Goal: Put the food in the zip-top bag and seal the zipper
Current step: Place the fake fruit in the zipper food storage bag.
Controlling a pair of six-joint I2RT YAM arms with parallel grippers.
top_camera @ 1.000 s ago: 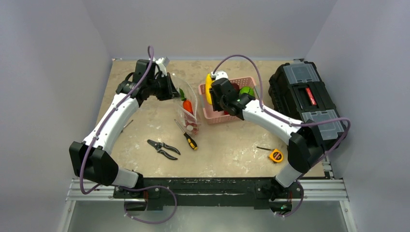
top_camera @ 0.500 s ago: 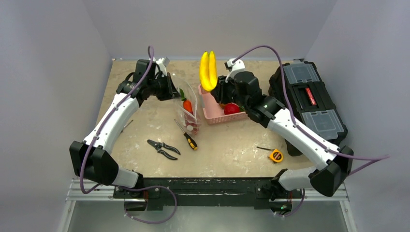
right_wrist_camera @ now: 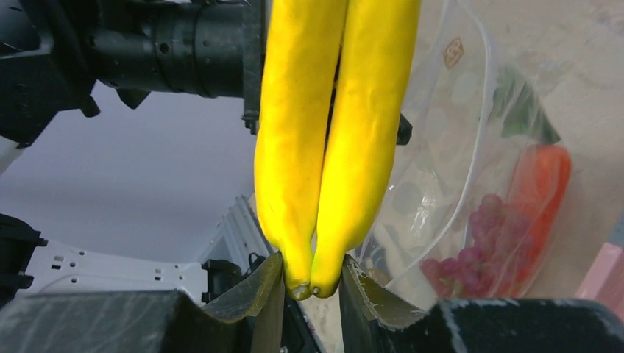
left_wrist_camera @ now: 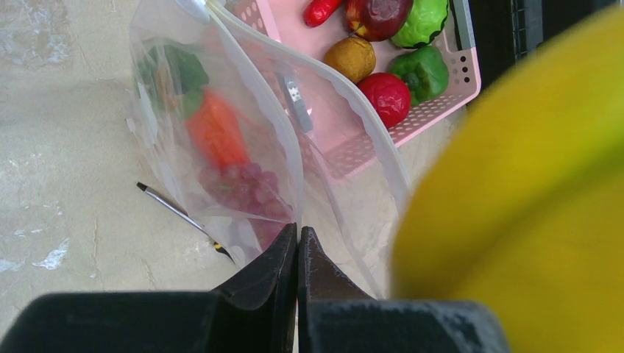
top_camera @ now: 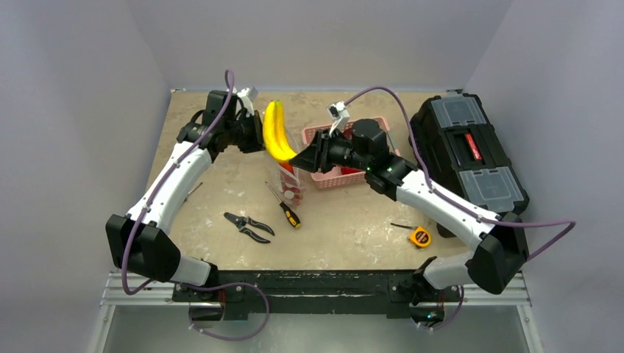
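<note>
My right gripper [top_camera: 300, 156] [right_wrist_camera: 312, 279] is shut on the stem end of a yellow toy banana pair [top_camera: 276, 131] [right_wrist_camera: 331, 125] and holds it in the air just above the open mouth of the zip-top bag [top_camera: 283, 165] [left_wrist_camera: 243, 140]. My left gripper [top_camera: 259, 140] [left_wrist_camera: 298, 237] is shut on the bag's rim and holds the mouth up and open. Inside the bag lie an orange carrot [left_wrist_camera: 215, 131] with a green top and purple grapes [left_wrist_camera: 250, 187]. The banana fills the right of the left wrist view [left_wrist_camera: 530, 198], blurred. The zipper strip [left_wrist_camera: 324, 81] runs along the mouth edge.
A pink basket [top_camera: 346, 175] [left_wrist_camera: 441, 110] to the right of the bag holds red, green and brown toy foods. A black toolbox [top_camera: 467, 151] stands at the right. Pruning shears [top_camera: 246, 226], a screwdriver [top_camera: 287, 209] and a yellow tape measure [top_camera: 420, 236] lie on the table.
My right arm lifted the banana pair out of the basket and swung it left, from upright above the basket to over the bag's mouth. The left arm held still.
</note>
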